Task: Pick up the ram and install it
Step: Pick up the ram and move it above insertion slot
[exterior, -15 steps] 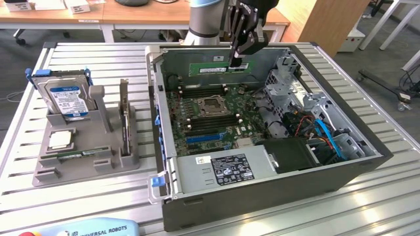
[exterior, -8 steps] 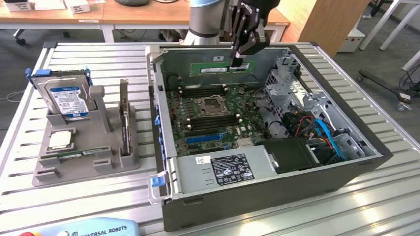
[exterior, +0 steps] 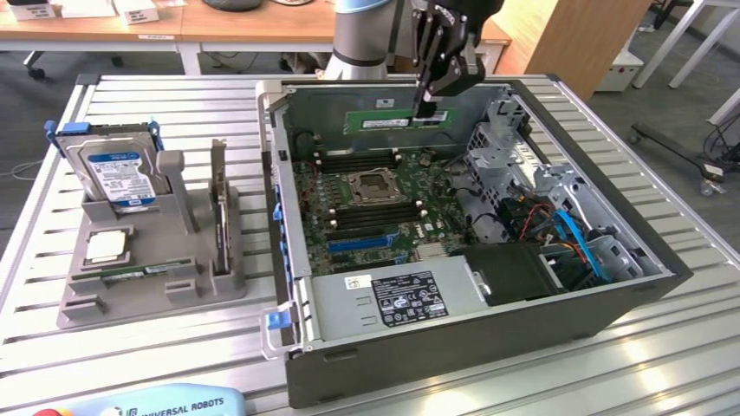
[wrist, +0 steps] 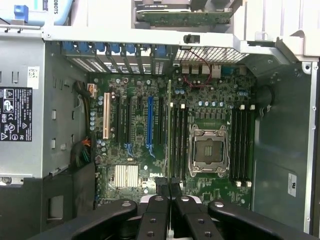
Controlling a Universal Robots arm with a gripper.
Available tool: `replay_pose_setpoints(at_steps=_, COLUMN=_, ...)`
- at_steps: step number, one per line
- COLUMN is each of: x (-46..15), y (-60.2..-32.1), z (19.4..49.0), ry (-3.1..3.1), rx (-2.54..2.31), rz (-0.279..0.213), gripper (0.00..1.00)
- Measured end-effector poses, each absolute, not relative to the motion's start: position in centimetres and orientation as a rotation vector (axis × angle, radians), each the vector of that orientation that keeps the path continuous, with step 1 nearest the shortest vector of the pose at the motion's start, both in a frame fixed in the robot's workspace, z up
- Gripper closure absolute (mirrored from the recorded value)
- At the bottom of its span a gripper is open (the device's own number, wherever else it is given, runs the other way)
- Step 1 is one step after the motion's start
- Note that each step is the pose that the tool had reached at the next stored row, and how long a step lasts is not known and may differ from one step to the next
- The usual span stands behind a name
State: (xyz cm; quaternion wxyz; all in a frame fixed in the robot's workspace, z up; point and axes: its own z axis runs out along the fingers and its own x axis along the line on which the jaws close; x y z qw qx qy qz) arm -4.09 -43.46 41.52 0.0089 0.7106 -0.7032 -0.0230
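Holds the ram (exterior: 387, 120) in the tool (exterior: 428, 110), closed tight on the stick's upper edge well off its middle. Hangs it in the air above the open computer case (exterior: 463, 355), beside the memory slots nearer the exterior camera, apparently clear of the motherboard (exterior: 347, 234) underneath.

Carries the long axis level and parallel to the tabletop edge by the arm's base, and parallel to the memory slots (exterior: 347, 161) beside the processor socket (exterior: 373, 186).

From the wrist, shows the ram (wrist: 169, 130) edge-on as a thin line running out from the tool (wrist: 170, 192), just beside the bank of memory slots (wrist: 179, 140), on the side away from the processor socket (wrist: 209, 152).

Looks matched in direction, a touch off sideways, and well apart in height.
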Motion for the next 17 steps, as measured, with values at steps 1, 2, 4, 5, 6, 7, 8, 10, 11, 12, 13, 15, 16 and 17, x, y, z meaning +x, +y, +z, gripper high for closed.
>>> replay_pose_setpoints(at_steps=1, x=-4.00, y=-43.46, z=41.52, ry=-2.197, rx=2.220, rz=-0.072, gripper=0.89)
replay_pose_setpoints(at_steps=2, x=-3.93, y=-43.46, z=41.52, ry=-2.197, rx=2.220, rz=-0.072, gripper=0.89)
replay_pose_setpoints(at_steps=4, x=-3.81, y=-43.46, z=41.52, ry=-2.197, rx=2.220, rz=-0.072, gripper=0.89)
replay_pose_setpoints(at_steps=5, x=-3.75, y=-43.46, z=41.52, ry=-2.197, rx=2.220, rz=-0.072, gripper=0.89)
replay_pose_setpoints(at_steps=6, x=-3.70, y=-43.46, z=41.52, ry=-2.197, rx=2.220, rz=-0.072, gripper=0.89)
replay_pose_setpoints(at_steps=7, x=-3.66, y=-43.46, z=41.52, ry=-2.197, rx=2.220, rz=-0.072, gripper=0.89)
replay_pose_setpoints(at_steps=8, x=-3.62, y=-43.46, z=41.52, ry=-2.197, rx=2.220, rz=-0.072, gripper=0.89)
replay_pose_setpoints(at_steps=10, x=-3.58, y=-43.46, z=41.52, ry=-2.197, rx=2.220, rz=-0.072, gripper=0.89)
replay_pose_setpoints(at_steps=11, x=-3.56, y=-43.46, z=41.51, ry=-2.197, rx=2.220, rz=-0.072, gripper=0.89)
replay_pose_setpoints(at_steps=12, x=-3.55, y=-43.45, z=41.50, ry=-2.197, rx=2.220, rz=-0.072, gripper=0.89)
replay_pose_setpoints(at_steps=13, x=-3.54, y=-43.46, z=41.51, ry=-2.197, rx=2.220, rz=-0.072, gripper=0.89)
replay_pose_setpoints(at_steps=15, x=-3.54, y=-43.46, z=41.50, ry=-2.197, rx=2.220, rz=-0.072, gripper=0.89)
replay_pose_setpoints(at_steps=16, x=-3.54, y=-43.46, z=41.51, ry=-2.197, rx=2.220, rz=-0.072, gripper=0.89)
replay_pose_setpoints(at_steps=17, x=-3.54, y=-43.46, z=41.51, ry=-2.197, rx=2.220, rz=-0.072, gripper=0.89)
